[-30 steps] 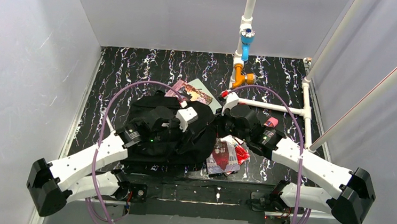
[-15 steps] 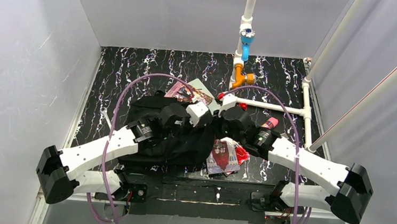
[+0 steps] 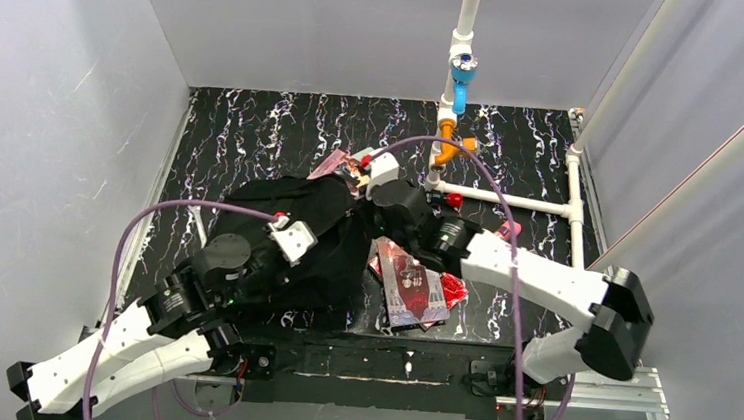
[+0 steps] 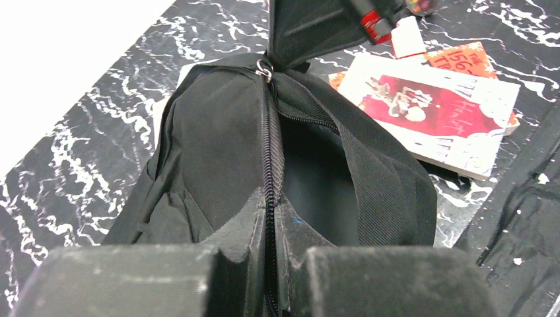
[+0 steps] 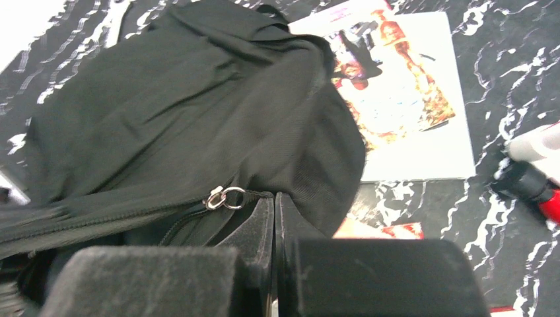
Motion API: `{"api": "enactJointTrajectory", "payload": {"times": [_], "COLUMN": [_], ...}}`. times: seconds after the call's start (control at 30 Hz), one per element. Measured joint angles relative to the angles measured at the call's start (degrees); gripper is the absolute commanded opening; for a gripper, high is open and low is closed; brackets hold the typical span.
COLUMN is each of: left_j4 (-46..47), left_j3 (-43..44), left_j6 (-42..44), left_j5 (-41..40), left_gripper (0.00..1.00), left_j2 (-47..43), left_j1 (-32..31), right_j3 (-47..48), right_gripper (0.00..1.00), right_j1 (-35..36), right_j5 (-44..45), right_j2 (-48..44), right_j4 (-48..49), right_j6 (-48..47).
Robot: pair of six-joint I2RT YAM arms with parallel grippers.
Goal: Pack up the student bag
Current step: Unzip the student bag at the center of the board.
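The bag (image 3: 323,266) lay on the table (image 3: 254,131) beside books (image 3: 417,289), stretched between the left gripper (image 4: 271,212), jaws pinching its zipper edge, and the right gripper (image 5: 274,210), jaws pinching fabric by the zip pull (image 5: 224,197), seemingly to hold its mouth taut.

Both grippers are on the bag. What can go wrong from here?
1. The left gripper and right gripper each pinch only a thin edge of the student bag beside its zipper. If they pull apart, the fabric may slip free.
2. The bag's fabric overlaps a book, so shifting the bag could drag the book along.
3. The opening looks narrow, so a book may snag on the way in.
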Motion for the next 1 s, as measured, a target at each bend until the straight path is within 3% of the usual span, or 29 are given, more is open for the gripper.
{"api": "enactJointTrajectory", "payload": {"times": [0.23,0.5,0.6,0.77,1.0], "left_j4": [-2.7,-1.6,-1.8,-5.1,-7.0], "left_j3": [-1.7,-1.7,-1.6,0.3,3.6], "left_j6": [0.7,-1.4,-4.5,-13.2,-21.1], "left_j5": [-5.8,-11.0,-11.5,-13.6,-19.1], "left_gripper": [0.0,0.0,0.18,0.31,0.63], "left_j2": [-4.4,-2.7,-2.1,0.9,10.4], "left_j1": [0.5,0.6,0.6,0.1,0.1], "right_j3": [7.7,11.7,13.4,13.4,11.5], "right_gripper": [0.01,0.01,0.01,0.01,0.01], "right_j1": [-0.3,-0.3,-0.3,-4.1,-5.7], "right_j5": [-0.7,0.4,0.9,8.1,13.1], "right_j2": [12.8,16.4,17.2,17.6,16.6], "right_j4": [1.3,1.4,0.8,-3.4,-4.5], "right_j6": [-2.6,-6.1,-6.8,-8.9,-9.7]}}
